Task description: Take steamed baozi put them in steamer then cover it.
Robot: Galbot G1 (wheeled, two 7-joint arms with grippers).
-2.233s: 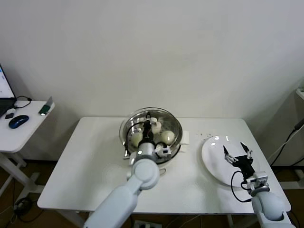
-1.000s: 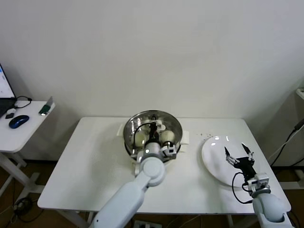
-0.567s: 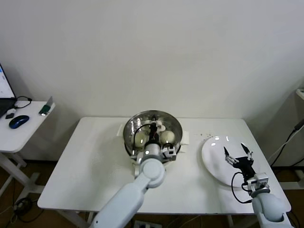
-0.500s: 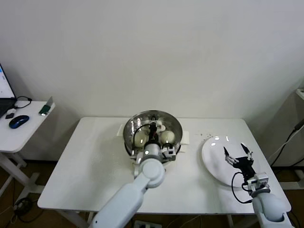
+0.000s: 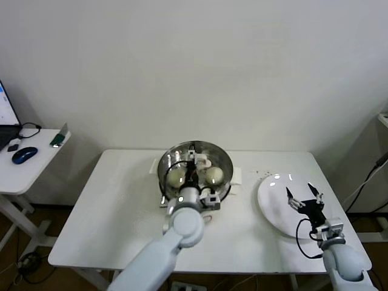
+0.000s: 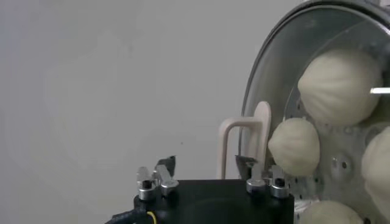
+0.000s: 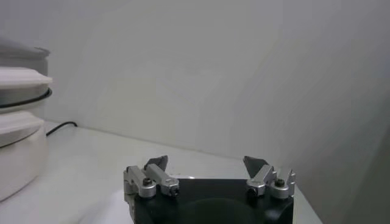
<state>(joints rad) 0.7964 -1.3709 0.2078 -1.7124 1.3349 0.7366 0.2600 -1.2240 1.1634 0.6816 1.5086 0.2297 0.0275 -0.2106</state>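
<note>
The steamer [image 5: 195, 170] sits mid-table with the steamed baozi [image 6: 294, 146] inside and the clear lid [image 5: 200, 159] resting over them (its white handle [image 6: 245, 140] visible), so both loading and covering look done. The left gripper [image 6: 206, 165] hangs above the steamer's near rim, jaws spread and empty. The right gripper [image 5: 303, 200] waits over the bare white plate [image 5: 274, 188], jaws spread, holding nothing.

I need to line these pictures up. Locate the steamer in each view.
Head view: the steamer stands at the table's middle back, lid on, baozi inside; the left gripper hangs over it.
Left wrist view: its clear lid fills one side, with the lid's white handle seen through the open fingers.
Right wrist view: only its white base at one edge.
Shared landmark: the white table.
</note>
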